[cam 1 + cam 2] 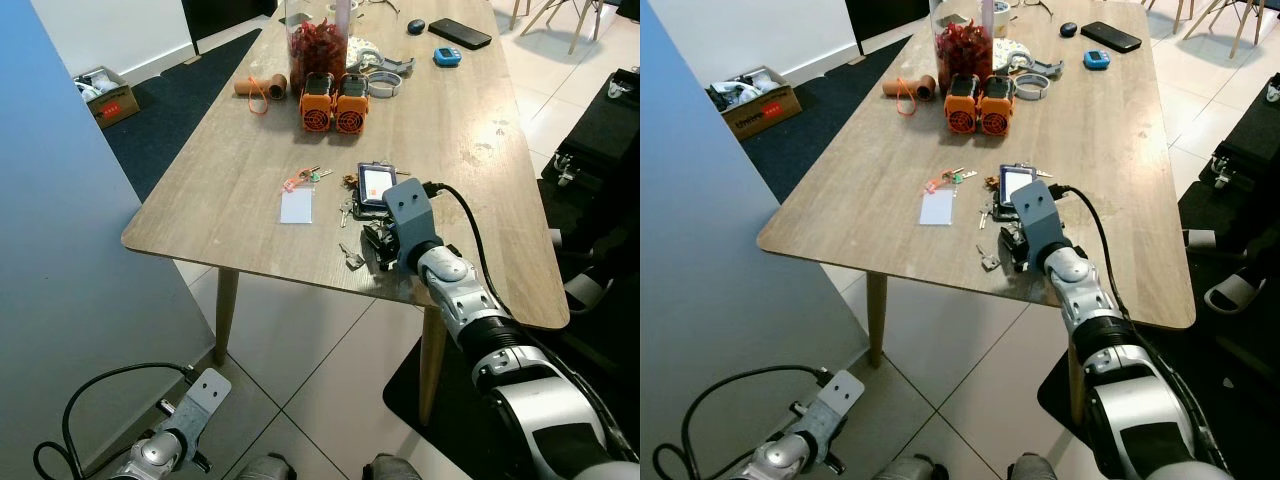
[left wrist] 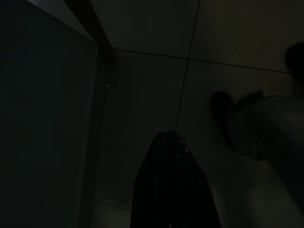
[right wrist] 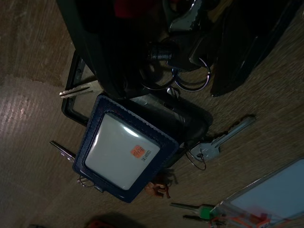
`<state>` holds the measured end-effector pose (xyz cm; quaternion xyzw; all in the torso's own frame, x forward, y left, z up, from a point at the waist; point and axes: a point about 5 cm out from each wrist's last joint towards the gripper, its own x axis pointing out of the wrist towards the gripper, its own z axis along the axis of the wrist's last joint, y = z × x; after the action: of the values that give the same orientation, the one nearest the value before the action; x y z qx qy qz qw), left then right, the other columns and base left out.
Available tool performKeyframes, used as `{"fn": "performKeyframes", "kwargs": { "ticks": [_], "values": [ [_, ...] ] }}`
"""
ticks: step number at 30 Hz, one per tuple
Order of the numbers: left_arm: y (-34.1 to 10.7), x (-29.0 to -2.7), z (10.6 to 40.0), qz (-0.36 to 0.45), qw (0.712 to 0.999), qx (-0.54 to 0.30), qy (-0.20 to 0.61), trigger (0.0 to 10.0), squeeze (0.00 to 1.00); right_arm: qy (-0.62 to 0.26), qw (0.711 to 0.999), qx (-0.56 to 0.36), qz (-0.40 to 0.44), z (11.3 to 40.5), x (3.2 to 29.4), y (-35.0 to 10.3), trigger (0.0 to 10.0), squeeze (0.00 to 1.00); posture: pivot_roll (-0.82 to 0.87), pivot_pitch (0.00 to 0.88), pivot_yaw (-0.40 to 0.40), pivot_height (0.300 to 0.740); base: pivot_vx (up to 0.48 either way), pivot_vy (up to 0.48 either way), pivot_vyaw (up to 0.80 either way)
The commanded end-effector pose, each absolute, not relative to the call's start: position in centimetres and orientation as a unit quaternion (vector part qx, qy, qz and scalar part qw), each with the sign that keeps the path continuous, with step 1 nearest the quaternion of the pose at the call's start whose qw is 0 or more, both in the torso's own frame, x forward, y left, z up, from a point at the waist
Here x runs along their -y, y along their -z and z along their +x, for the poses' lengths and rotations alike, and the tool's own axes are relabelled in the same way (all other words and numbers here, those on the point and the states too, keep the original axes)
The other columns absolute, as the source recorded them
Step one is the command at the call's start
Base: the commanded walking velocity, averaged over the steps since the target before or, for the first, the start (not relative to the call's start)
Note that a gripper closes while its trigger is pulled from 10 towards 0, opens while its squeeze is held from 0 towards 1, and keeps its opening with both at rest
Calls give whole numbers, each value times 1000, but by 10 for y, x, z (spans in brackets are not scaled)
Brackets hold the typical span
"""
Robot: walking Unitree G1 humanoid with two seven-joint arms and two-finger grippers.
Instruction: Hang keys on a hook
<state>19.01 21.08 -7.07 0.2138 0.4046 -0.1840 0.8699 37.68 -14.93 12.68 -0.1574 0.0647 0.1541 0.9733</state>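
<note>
Right hand (image 1: 380, 246): lowered onto the keys (image 3: 183, 78) at the near edge of the wooden surface (image 1: 230, 170), fingers spread around the key rings | keys: lying on the surface, touching a dark blue card holder (image 3: 121, 152) | left hand (image 2: 171, 190): idle near the floor, grip state cannot be told.
</note>
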Motion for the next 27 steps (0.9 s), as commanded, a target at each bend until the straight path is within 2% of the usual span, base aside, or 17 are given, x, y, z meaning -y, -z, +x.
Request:
{"fn": "performKeyframes", "kwargs": {
  "ticks": [1, 9, 10, 11, 12, 13, 14, 27],
  "values": [
    [74, -213, 184, 217, 863, -416, 186, 10000, 0, -156, 973, -65, -154, 378, 149, -127, 10000, 0, 68, 113, 14, 740, 0, 0, 0],
    [74, -212, 185, 218, 864, -415, 186, 10000, 0, -161, 975, -81, -132, 378, 149, -125, 10000, 0, 69, 112, 16, 740, 0, 0, 0],
    [74, -212, 185, 218, 864, -415, 187, 10000, 0, -163, 975, -83, -129, 378, 149, -124, 8431, 0, 69, 112, 16, 740, 0, 0, 0],
    [74, -212, 185, 218, 864, -415, 187, 10000, 0, -164, 975, -85, -126, 378, 148, -123, 8431, 0, 69, 112, 16, 740, 0, 0, 0],
    [74, -212, 185, 217, 864, -415, 187, 10000, 0, -166, 974, -87, -124, 377, 148, -123, 2784, 0, 68, 113, 17, 740, 0, 0, 0],
    [74, -212, 185, 217, 864, -415, 187, 10000, 0, -167, 974, -89, -123, 377, 148, -122, 706, 0, 68, 113, 17, 740, 0, 0, 0],
    [74, -212, 185, 217, 863, -415, 187, 10000, 0, -168, 974, -90, -122, 377, 148, -121, 235, 0, 68, 113, 17, 740, 0, 0, 0],
    [74, -211, 185, 216, 864, -415, 188, 10000, 0, -174, 973, -99, -118, 375, 149, -118, 0, 0, 67, 114, 17, 740, 0, 0, 0]
  ]
}}
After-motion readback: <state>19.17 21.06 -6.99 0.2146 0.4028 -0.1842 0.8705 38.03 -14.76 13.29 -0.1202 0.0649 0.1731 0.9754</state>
